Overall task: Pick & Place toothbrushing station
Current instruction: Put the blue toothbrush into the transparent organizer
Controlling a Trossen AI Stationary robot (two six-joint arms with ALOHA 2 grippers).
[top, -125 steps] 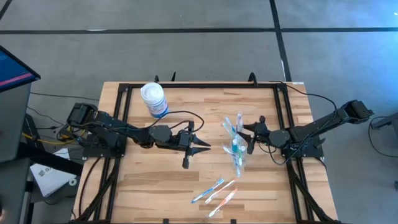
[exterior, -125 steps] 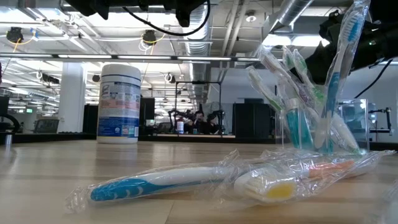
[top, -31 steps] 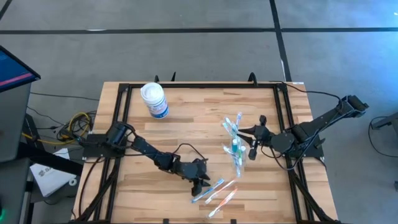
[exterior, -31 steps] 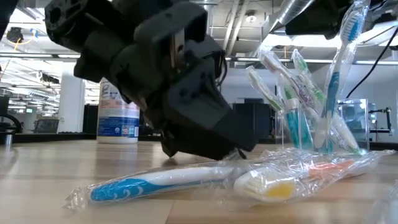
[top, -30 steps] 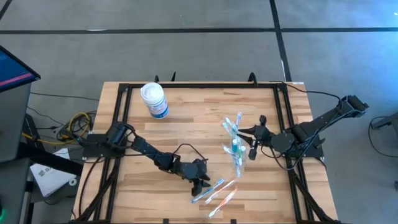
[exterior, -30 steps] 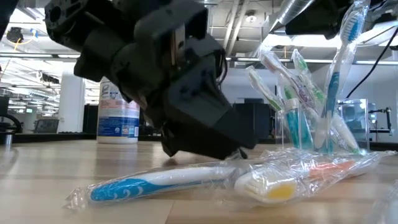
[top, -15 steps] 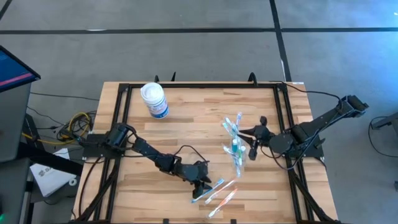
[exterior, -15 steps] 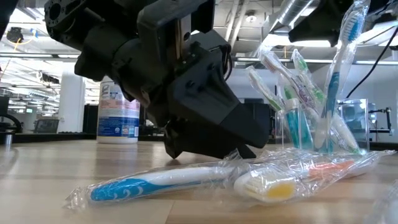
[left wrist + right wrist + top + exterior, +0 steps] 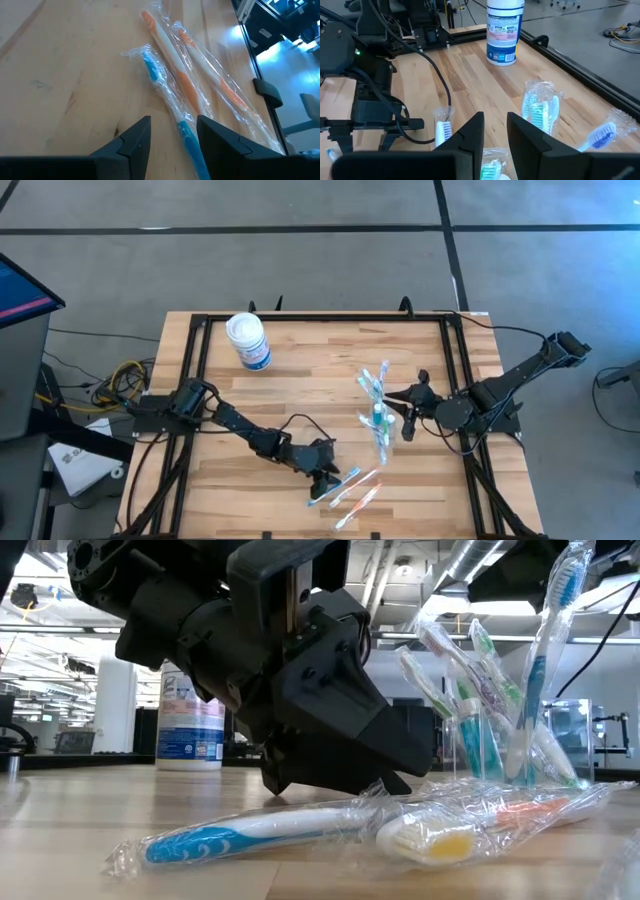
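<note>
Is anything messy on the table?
A bit. Three wrapped toothbrushes lie loose on the table, away from the clear cup where the others stand. The left gripper is right over them.

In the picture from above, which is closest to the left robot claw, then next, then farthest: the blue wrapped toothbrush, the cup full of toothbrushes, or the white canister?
From the left gripper:
1. The blue wrapped toothbrush, right at its fingertips, near the table's front edge.
2. The cup of toothbrushes, farther toward the right gripper.
3. The white canister, far off at the table's back left.
</note>
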